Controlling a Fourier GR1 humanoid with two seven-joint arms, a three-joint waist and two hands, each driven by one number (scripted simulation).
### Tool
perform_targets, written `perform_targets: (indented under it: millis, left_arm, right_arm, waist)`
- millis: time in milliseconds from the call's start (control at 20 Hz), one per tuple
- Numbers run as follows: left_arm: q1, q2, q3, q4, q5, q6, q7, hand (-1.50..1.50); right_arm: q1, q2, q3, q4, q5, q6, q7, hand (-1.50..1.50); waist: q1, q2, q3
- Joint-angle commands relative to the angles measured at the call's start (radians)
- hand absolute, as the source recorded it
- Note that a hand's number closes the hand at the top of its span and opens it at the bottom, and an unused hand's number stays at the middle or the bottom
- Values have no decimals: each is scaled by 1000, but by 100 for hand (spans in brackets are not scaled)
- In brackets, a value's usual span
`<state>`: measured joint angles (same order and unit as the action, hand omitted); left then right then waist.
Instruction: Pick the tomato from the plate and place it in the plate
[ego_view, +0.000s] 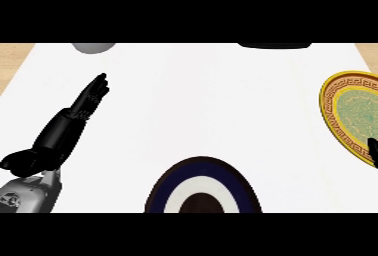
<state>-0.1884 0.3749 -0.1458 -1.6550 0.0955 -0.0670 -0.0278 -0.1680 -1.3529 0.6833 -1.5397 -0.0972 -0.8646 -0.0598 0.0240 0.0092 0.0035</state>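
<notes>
A: Two plates: gold-rimmed green round plate (347, 117) right, navy-and-white ringed plate (203, 187) near. No tomato in view.
B: Hands?
A: Idle left hand (66, 127), fingers straight, empty. Only a sliver of right hand (373, 150) shows, grip unreadable. Risk: blind grasp, tomato rolls off.

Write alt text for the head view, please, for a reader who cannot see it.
The left hand, open, stretches over the white counter at left; a blue-and-white plate sits at the lower edge, a gold-rimmed green plate at right. No tomato shows.
</notes>
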Motion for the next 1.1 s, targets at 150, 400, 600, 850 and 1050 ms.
perform_targets:
  millis: [150, 400, 600, 850, 1050]
  left_arm:
    - [-47, 0, 8, 1, 7, -24, 39, 0]
    - [18, -30, -19, -29, -27, -6, 25, 0]
    - [12, -9, 23, -17, -5, -41, 33, 0]
    - [-51, -39, 36, 47, -32, -21, 17, 0]
    - [-4, -40, 42, 56, -41, -32, -24, 0]
  right_arm:
    - [-129, 143, -39, 361, -79, 340, -49, 150]
    - [-221, 334, -67, 700, -32, 443, -241, -150]
    - [-256, 419, -164, 860, -40, 453, -478, -150]
    - [-371, 439, -273, 986, -98, 602, -629, -150]
    - [-358, 496, -336, 969, -150, 652, -736, -150]
  waist:
    - [28, 5, -1]
    - [22, 1, 0]
    - [1, -3, -1]
    - [-6, -1, -1]
    - [-15, -3, -2]
